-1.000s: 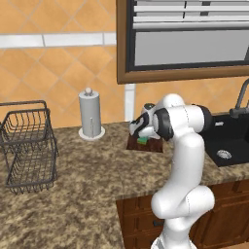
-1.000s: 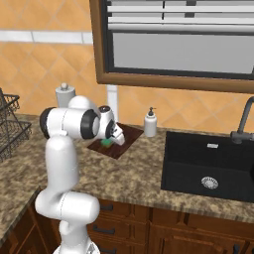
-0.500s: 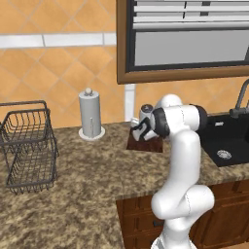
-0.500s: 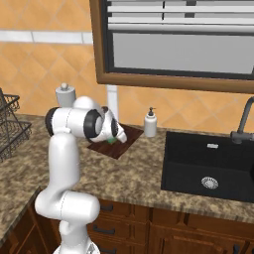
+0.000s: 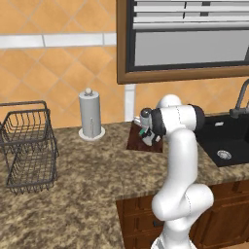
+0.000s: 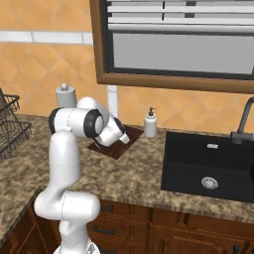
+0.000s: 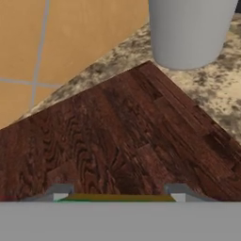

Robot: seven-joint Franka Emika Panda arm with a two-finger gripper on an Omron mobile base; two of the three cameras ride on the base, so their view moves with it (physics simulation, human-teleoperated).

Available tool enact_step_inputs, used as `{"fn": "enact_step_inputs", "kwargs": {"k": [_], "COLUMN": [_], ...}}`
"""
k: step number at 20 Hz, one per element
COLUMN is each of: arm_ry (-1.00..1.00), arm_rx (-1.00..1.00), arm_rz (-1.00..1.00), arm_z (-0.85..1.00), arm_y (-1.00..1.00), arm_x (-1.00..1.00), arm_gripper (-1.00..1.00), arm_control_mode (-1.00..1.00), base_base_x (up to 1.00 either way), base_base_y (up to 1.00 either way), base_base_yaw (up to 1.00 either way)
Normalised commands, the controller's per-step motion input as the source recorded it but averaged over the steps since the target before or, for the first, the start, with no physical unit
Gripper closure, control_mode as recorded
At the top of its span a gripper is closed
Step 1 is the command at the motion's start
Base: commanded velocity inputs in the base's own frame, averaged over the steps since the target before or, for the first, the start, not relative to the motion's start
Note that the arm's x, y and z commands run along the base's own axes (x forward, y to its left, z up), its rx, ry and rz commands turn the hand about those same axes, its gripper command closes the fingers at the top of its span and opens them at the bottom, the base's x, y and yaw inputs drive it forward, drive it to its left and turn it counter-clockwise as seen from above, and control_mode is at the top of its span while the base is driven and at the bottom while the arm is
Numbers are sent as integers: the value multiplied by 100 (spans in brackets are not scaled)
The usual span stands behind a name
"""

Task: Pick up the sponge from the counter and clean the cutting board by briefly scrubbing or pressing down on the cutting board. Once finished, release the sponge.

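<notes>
At the left of the left base view a wire basket (image 5: 26, 146) stands on the speckled bench (image 5: 87, 189), and a little to the right of it is a paper towel roll (image 5: 90, 115) near the wall. Further right, in the middle of that view, the dark red cutting board (image 5: 136, 138) lies on the bench, and the hand (image 5: 147, 136) is down over its right part, very close to the wood. In the hand view the board's grain spreads across the middle, and at the bottom a thin strip of the sponge (image 7: 115, 198), yellow with a bit of green, sits between the two finger tips (image 7: 59, 192). So the hand is closed around the sponge, with the tips about as far apart as the sponge is wide. The sponge looks like it is right at the board or pressing on it, but I cannot tell for sure if it touches. To the right in the right base view, a white soap bottle (image 6: 151, 123) stands just past the board, and the black sink (image 6: 208, 163) fills the right side. I think the pick-up is done and the scrubbing is going on or about to start. What is left is to finish the press and then let the sponge go.
</notes>
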Motion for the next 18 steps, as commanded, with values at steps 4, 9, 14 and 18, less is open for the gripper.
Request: {"fn": "enact_step_inputs", "kwargs": {"k": [4,9,14,18], "arm_ry": [9,7,-4,-18], "arm_rx": [4,2,3,0], "arm_rz": [-21,-21,-19,-16], "arm_z": [-13,-32,-34,-69], "arm_y": [-78,-80,-87,-69], "arm_x": [-1,-2,-36,-82], "arm_gripper": [100,100,100,100], "arm_control_mode": [-100,-100,-100,-100], "base_base_x": [0,0,0,0], "base_base_y": [0,0,0,0], "base_base_yaw": [0,0,0,0]}}
